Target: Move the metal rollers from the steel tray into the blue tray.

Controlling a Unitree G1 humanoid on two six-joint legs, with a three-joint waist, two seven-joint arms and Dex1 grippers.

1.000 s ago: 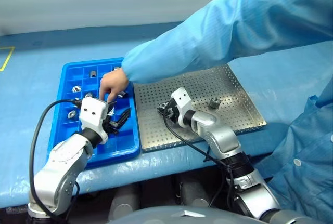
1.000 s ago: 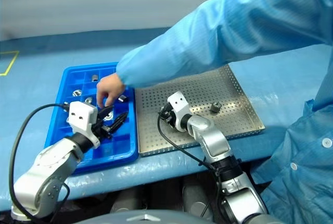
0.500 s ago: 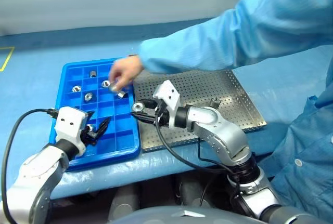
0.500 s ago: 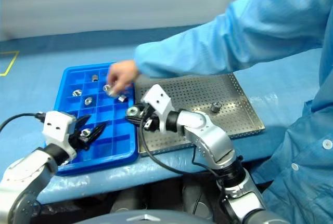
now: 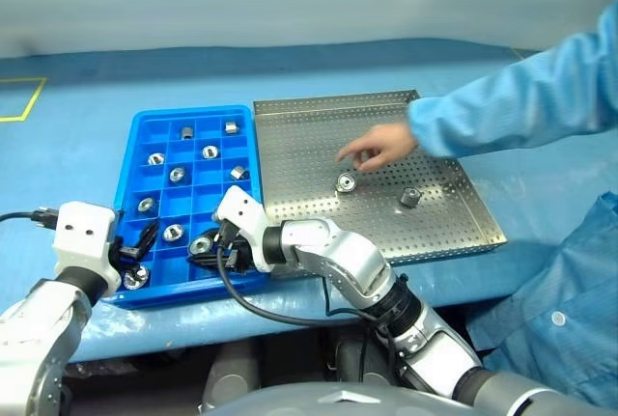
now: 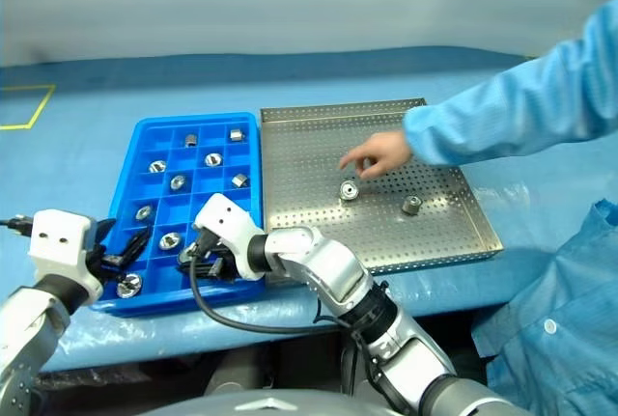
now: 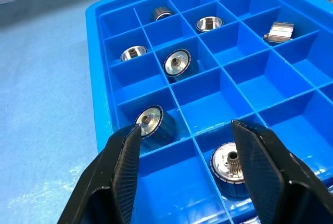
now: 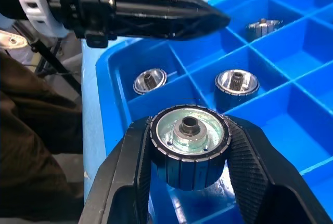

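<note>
The metal rollers lie mostly in the blue tray, one to a compartment, spread from its far end to its near edge. One more roller is clenched between the fingers of the right gripper, its flat face with a dark centre hole turned toward the wrist camera. This gripper hangs over the near edge of the blue tray, toward the corner nearest the steel tray. Two rollers remain on the steel tray's perforated floor: one near the middle and one nearer its right edge.

The left gripper hovers over the near left corner of the blue tray with its fingers spread apart and nothing between them; two rollers sit in the compartments just below it.

The two trays stand side by side, touching along their long edges, on the table covered in blue, the blue tray to the left.

A person's hand in a light blue sleeve reaches in from the right over the steel tray, its fingertips just above the middle roller.
</note>
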